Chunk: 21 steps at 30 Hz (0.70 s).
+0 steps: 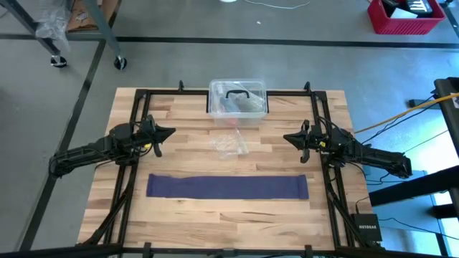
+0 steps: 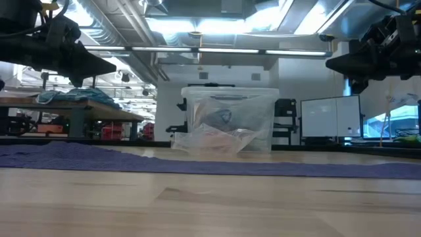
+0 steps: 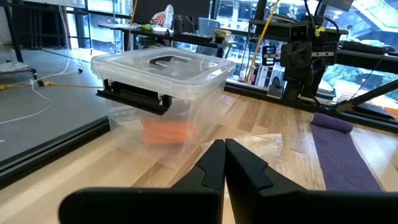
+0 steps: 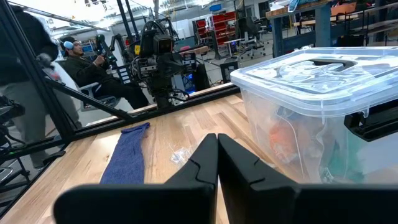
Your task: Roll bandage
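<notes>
So I haven't really got far with the rolling yet by the look of it: the bandage (image 1: 227, 187) is lying mostly flat and stretched out across the near part of the table (image 1: 179, 222), its right end curled into a small roll, and both arms are hovering above the table, well back from it, left gripper (image 1: 166, 132) on its side and right gripper (image 1: 288, 136) opposite, each with its fingers pressed together and holding nothing. Next up I figure I need to spread one set of fingers, drop to the rolled end of the strip, pinch the edge and keep curling it over itself, steering clear of the crinkly plastic wrapper (image 1: 228, 145) and the clear box (image 1: 238, 98) farther back.
</notes>
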### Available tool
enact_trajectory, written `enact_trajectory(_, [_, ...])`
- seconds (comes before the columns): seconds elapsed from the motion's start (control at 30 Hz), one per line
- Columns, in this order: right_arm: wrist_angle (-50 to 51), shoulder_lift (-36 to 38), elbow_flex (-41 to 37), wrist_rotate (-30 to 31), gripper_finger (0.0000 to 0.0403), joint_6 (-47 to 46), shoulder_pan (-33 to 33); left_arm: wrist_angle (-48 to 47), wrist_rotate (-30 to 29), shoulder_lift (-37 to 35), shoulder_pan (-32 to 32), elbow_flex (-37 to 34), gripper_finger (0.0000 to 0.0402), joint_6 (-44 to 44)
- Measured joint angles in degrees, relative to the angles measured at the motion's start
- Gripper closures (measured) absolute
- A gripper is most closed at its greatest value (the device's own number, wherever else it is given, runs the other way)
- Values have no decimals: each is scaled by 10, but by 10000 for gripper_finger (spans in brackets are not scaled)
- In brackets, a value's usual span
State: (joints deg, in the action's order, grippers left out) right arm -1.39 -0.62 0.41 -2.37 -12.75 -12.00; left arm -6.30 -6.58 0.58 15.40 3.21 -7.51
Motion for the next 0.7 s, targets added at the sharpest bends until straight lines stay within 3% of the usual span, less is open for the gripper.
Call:
enact_trajectory(0.1, [0,0,0,0,388,0,0,12,0,0,0,-2,398,-1])
enact_trajectory(0.23, [0,0,0,0,388,0,0,83,1,0,-1,-3,398,-110])
enact_trajectory(0.33, [0,0,0,0,388,0,0,137,1,0,-1,-2,398,-146])
enact_trajectory(0.5, [0,0,0,0,388,0,0,237,20,0,-1,-1,398,-139])
enact_trajectory(0.7, [0,0,0,0,388,0,0,252,43,25,-1,11,398,-117])
